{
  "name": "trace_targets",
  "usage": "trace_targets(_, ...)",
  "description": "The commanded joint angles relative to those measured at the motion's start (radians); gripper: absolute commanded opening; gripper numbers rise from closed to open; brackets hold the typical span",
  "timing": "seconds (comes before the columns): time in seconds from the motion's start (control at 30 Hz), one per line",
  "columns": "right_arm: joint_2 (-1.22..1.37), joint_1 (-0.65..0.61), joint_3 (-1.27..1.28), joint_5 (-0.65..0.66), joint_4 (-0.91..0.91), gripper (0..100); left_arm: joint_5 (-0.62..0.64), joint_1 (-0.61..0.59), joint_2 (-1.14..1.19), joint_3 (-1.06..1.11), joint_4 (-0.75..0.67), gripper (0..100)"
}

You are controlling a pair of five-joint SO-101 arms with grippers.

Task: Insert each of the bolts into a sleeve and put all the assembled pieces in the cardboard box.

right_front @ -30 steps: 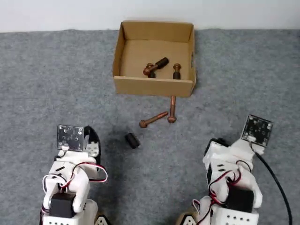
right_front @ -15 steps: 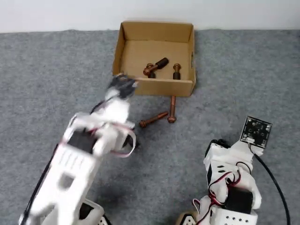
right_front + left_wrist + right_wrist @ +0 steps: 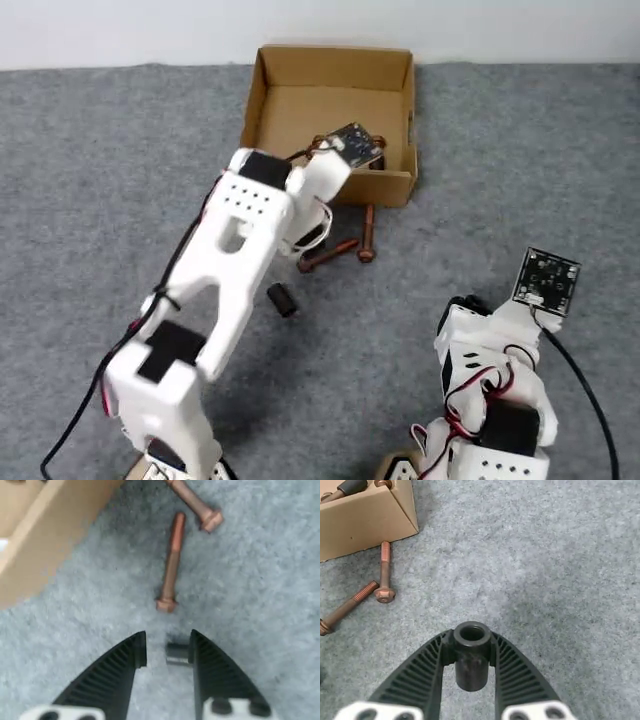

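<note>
The right gripper [image 3: 470, 641] pinches a black sleeve [image 3: 471, 672] between its ribbed black fingers. The sleeve is a short, smooth, matte tube with its round bore facing the wrist camera. It hangs above plain grey carpet [image 3: 520, 150] with a nubby, felt-like pile. In the high view this arm sits at 5 o'clock on the table.

The left gripper [image 3: 167, 647] has its jaws spread. A loose sleeve [image 3: 176, 654] shows in the gap on the carpet, close against one finger; whether they touch cannot be told. Just past the tips lies a copper-coloured bolt [image 3: 171, 562], a slim shank with its flanged head nearest the jaws. A second bolt [image 3: 196, 504] lies beyond it, its head near the first one's tip but apart from it.

In the high view both bolts lie at 6 o'clock of the cardboard box [image 3: 330, 186]. The second bolt points to 12 o'clock and reaches the foot of the front wall, while the first slants toward 8 o'clock. The loose sleeve sits at 7 o'clock of them.

The box is brown corrugated board, open-topped and straight-walled, and stands at 12 o'clock by the white wall [image 3: 120, 30]. Three assembled pieces rest inside it. Carpet stretches wide at 9 and 3 o'clock of the box.
</note>
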Motion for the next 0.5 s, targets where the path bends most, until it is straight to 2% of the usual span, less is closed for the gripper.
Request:
trace_targets(0.0,-0.005,0.008,-0.011,0.011,-0.028,0.8,-0.018,-0.002,0.106,-0.193,0.064,15)
trace_targets(0.47,-0.005,0.007,-0.009,0.006,-0.028,0.8,-0.018,0.015,0.585,-0.676,0.233,15)
